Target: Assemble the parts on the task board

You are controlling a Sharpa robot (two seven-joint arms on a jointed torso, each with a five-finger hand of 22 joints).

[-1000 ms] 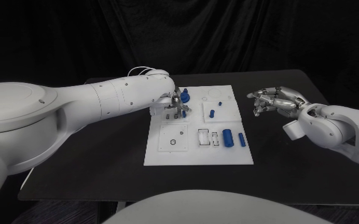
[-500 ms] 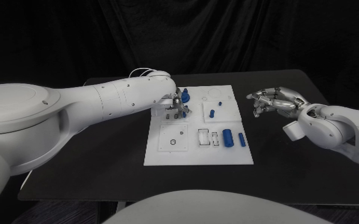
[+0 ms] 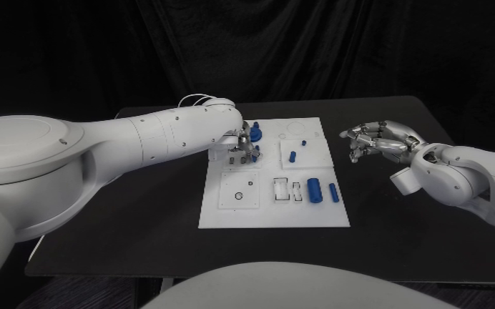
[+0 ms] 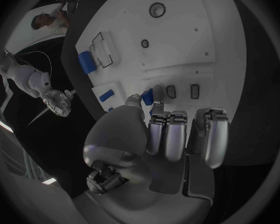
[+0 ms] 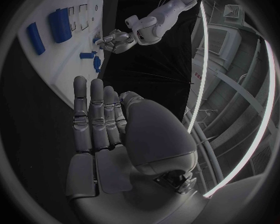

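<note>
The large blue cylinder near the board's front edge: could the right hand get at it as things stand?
Probably yes. The right hand hovers open beside the task board, and nothing lies between it and the large blue cylinder; the left hand is busy further back.

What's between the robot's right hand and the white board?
Just bare black table: in the head view, the right hand hangs beside the task board, with nothing lying between them.

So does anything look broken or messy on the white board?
Nothing stands out. The task board lies flat and square on the table, and the blue parts on it look whole. The left hand works at its far side.
</note>
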